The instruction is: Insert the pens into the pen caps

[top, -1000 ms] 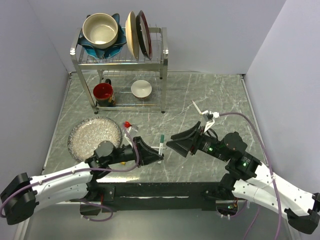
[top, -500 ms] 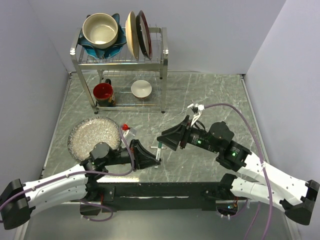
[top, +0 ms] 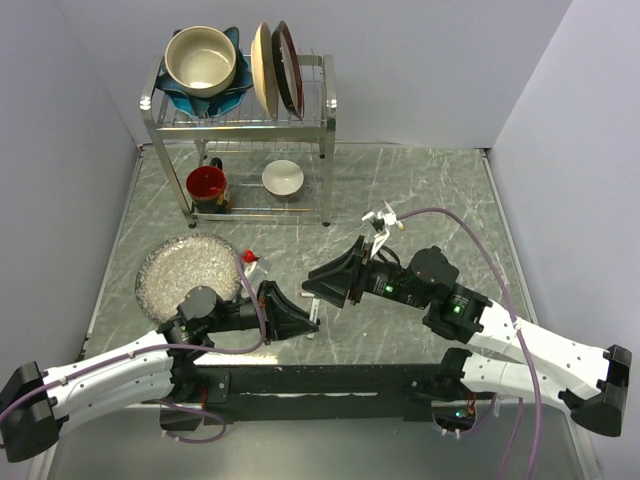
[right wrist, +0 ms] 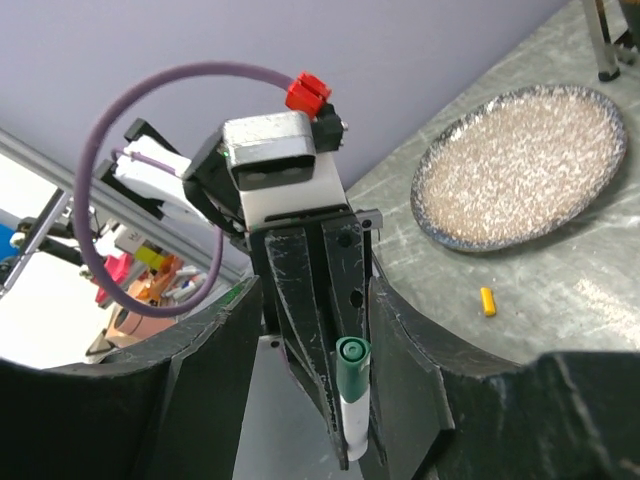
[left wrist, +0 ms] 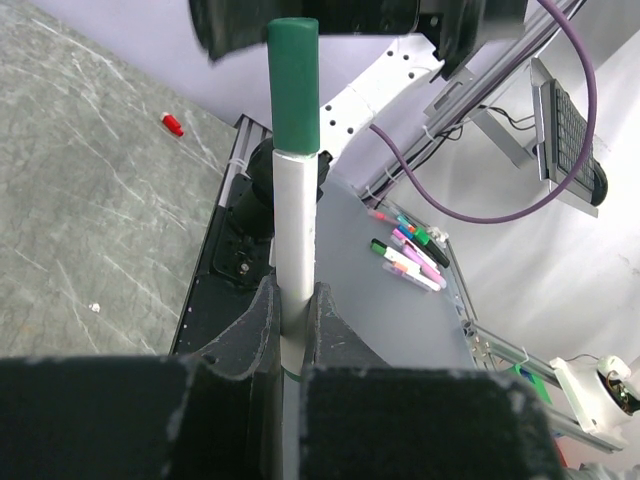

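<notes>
Swinging in from the right over the last second, the right gripper (top: pixel 320 288) has come toward the middle of the table (top: pixel 440 190) and narrowed its jaws, while the left gripper (left wrist: pixel 292 305) has drawn slightly back toward the near edge with its load.

A dish rack (top: pixel 325 100) stands toward the far left corner, with a red mug (top: pixel 207 185) and a white bowl (top: pixel 283 177) on its lower shelf. A speckled plate (top: pixel 190 275) lies by the left edge.

The left gripper is clamped tight on the white barrel of a pen (left wrist: pixel 296 230), holding it clear of the table just in from the middle of the near edge. A green cap (left wrist: pixel 294 80) sits on the pen's free end, which points at the right gripper.

The right gripper stands about half open, one jaw on each side of the green cap (the right wrist view shows a gap on both sides), gripping nothing.

A yellow cap (right wrist: pixel 487 300) lies on the table just beside the plate's rim, and a red cap (left wrist: pixel 173 123) lies alone near the near edge
</notes>
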You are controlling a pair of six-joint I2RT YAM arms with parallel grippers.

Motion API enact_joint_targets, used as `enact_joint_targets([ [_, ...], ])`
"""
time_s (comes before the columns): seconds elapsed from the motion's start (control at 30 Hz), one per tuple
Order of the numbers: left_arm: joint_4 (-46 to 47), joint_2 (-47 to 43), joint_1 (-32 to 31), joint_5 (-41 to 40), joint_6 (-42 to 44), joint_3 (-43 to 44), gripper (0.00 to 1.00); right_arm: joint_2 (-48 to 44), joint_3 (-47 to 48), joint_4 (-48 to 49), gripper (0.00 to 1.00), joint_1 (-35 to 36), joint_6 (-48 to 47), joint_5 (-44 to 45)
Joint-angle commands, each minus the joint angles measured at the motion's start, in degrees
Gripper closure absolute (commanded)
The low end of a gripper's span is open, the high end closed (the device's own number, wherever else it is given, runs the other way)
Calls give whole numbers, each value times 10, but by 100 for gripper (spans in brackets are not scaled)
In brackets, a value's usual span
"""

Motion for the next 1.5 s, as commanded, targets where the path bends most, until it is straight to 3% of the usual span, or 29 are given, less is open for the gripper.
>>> enact_joint_targets([
  [0.0, 26, -9, 0, 8, 7, -6, 99, 8, 26, 23, 47, 14, 2, 20],
  [0.17, 29, -10, -1, 9, 4, -6, 99, 11, 28, 13, 55, 23, 2, 38],
  [0.5, 49, -1, -1, -21, 2, -4, 99, 8, -40, 47, 100, 66, 21, 59],
  [0.77, 32, 1, 0, -117, 8, 13, 99, -4, -87, 37, 100, 116, 58, 142],
  [0.9, 2, 20, -1, -151, 19, 30, 99, 15, -68, -22, 100, 152, 72, 238],
  [1.13, -39, 37, -1, -212, 38, 47, 99, 48, -32, -118, 100, 193, 93, 326],
  [1.47, -31, 34, -1, -225, 51, 52, 99, 78, -36, -118, 100, 216, 101, 326],
])
